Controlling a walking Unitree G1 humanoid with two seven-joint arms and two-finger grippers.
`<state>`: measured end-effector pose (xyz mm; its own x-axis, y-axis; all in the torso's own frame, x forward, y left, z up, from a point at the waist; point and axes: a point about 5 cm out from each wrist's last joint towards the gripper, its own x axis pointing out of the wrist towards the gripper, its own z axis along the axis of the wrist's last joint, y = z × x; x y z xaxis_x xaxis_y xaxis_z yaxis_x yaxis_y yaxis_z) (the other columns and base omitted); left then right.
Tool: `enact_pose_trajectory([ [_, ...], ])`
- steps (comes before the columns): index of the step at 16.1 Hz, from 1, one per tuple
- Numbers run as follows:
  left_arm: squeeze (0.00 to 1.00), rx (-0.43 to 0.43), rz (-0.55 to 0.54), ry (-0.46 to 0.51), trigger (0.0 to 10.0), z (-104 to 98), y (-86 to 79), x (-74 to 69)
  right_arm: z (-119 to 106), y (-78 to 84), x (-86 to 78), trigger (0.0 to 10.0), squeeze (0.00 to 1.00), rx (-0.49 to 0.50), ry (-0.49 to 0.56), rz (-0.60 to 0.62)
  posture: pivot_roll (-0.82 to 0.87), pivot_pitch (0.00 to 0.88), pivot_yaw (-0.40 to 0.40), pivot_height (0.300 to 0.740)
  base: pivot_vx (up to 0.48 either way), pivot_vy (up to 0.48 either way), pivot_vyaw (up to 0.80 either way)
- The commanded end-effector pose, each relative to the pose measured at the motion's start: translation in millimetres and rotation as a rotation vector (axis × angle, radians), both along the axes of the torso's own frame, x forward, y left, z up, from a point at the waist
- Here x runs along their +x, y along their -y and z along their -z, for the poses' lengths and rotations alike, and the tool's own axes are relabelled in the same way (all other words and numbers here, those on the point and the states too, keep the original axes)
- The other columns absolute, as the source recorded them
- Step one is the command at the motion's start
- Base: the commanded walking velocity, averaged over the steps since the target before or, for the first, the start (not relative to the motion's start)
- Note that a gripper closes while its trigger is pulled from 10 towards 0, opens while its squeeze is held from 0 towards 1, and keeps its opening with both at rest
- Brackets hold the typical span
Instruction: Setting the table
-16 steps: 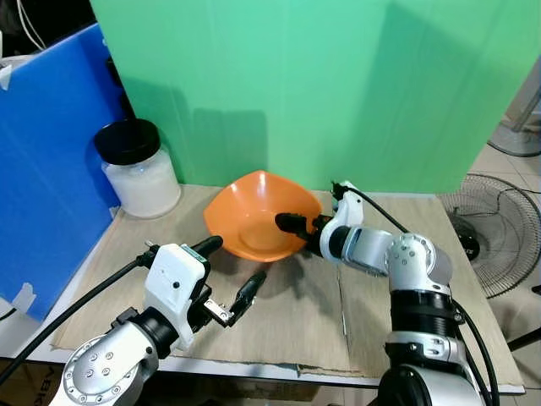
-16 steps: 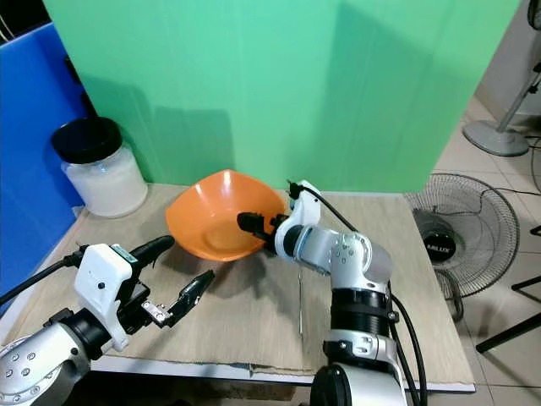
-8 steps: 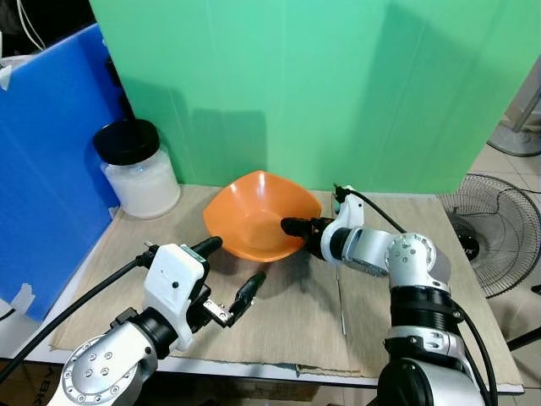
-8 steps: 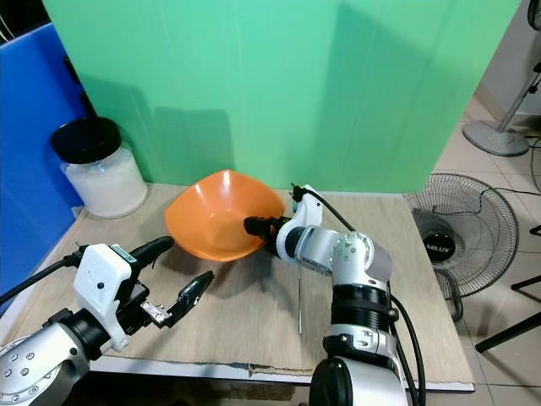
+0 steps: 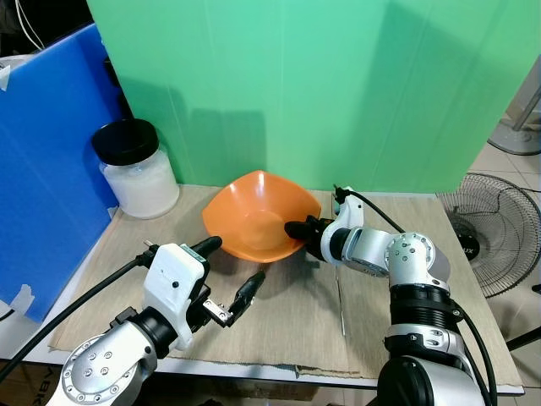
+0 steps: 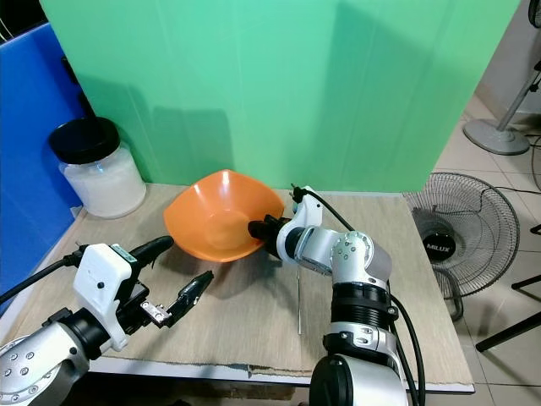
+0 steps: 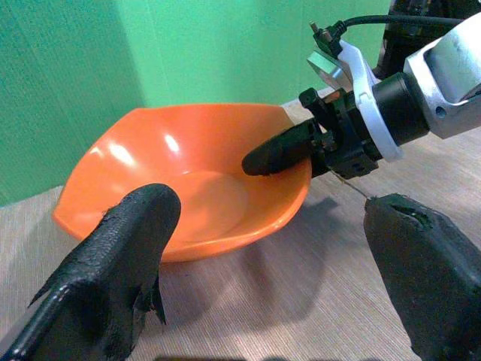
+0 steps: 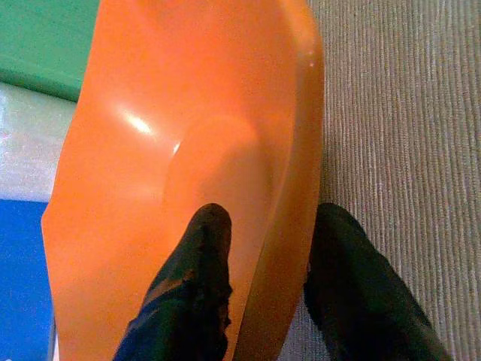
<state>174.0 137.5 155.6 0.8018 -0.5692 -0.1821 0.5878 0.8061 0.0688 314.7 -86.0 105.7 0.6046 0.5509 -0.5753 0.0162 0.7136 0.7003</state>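
Note:
An orange bowl (image 5: 254, 211) rests on the beige table mat (image 5: 296, 321), near the middle back. My right gripper (image 5: 296, 234) reaches in from the right and straddles the bowl's right rim. One of its fingers (image 8: 197, 263) is inside the bowl and the other is outside, with slack around the rim, so it stands open. My left gripper (image 5: 237, 262) hovers open over the mat just in front and left of the bowl, holding nothing. In the left wrist view the bowl (image 7: 188, 173) lies straight ahead between the two black fingers (image 7: 128, 248).
A glass jar (image 5: 139, 173) of white contents with a black lid stands at the back left. A blue board (image 5: 42, 169) walls the left side and a green screen (image 5: 338, 85) the back. A thin metal stick (image 5: 341, 304) lies on the mat. A floor fan (image 5: 499, 228) stands off to the right.
My right gripper has stayed in place, its inner finger sliding from deep in the bowl toward the rim. The bowl has stayed put. The left arm has not moved.

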Motion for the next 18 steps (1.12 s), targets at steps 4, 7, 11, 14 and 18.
enact_pose_trajectory([
  [4,0.00,0.018,-0.001,-0.005,10.0,1,-0.7,1.6,-3,-0.6,1.0,0.0,0.00,0.012,0.023,0.006,0.05,0.000,0.026,0.740,0.000,0.000,0.00],
  [7,0.00,0.020,-0.002,-0.005,10.0,1,-0.7,1.4,-4,1.9,0.7,0.0,0.00,0.012,0.037,0.023,0.04,0.000,0.026,0.740,0.000,0.000,0.00],
  [11,0.00,0.026,-0.006,-0.005,10.0,2,-1.2,1.6,-13,7.9,-0.5,0.0,0.00,0.064,0.074,0.044,0.04,0.000,0.028,0.740,0.000,0.000,0.00],
  [14,0.00,0.028,-0.005,-0.003,10.0,2,-1.1,2.1,-29,19.2,-5.4,0.0,0.00,0.128,0.152,0.058,0.04,0.000,0.031,0.740,0.000,0.000,0.00],
  [18,0.00,0.014,-0.066,0.030,10.0,-1,-4.4,4.6,-86,54.0,-21.4,9.3,0.00,0.285,0.498,0.123,0.02,0.000,0.040,0.740,0.000,0.000,0.00],
])
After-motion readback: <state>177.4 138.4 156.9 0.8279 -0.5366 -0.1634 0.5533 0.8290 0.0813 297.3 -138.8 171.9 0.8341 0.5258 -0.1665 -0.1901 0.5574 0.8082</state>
